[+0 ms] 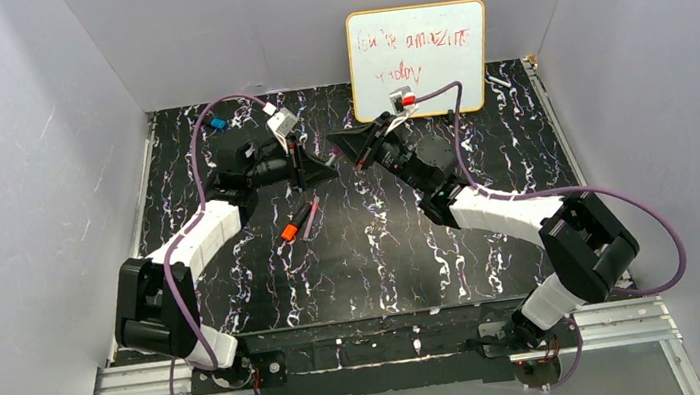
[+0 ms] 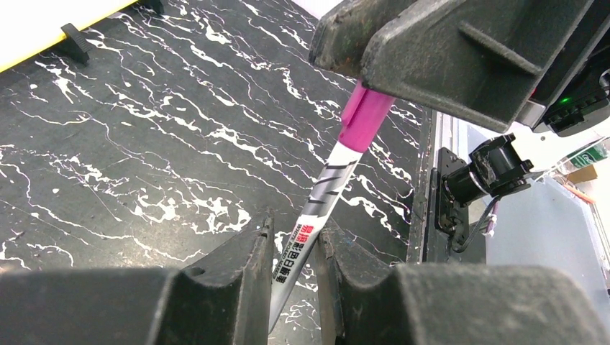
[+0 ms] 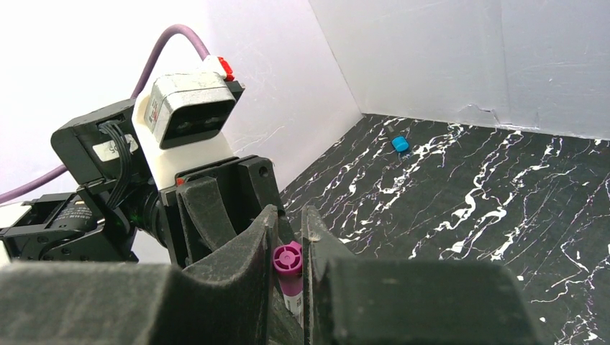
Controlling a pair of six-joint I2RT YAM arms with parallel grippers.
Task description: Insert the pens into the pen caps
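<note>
Your left gripper (image 2: 295,230) clamps magenta pen (image 2: 327,183); right gripper (image 3: 289,219) pinches magenta cap (image 2: 365,115), coaxial at pen tip; press along shared axis.

Top camera looks down from six o'clock, well back; wrist cameras, close in, face each other, sharing the pen (image 2: 327,194).

The pen (image 2: 321,205) in the dark grey left gripper (image 2: 295,231) is white with black stripes and red-and-black print. Its cap (image 2: 365,116), in the right gripper (image 3: 289,217), is magenta. Below both, the table (image 2: 144,144) is black, veined white.
</note>
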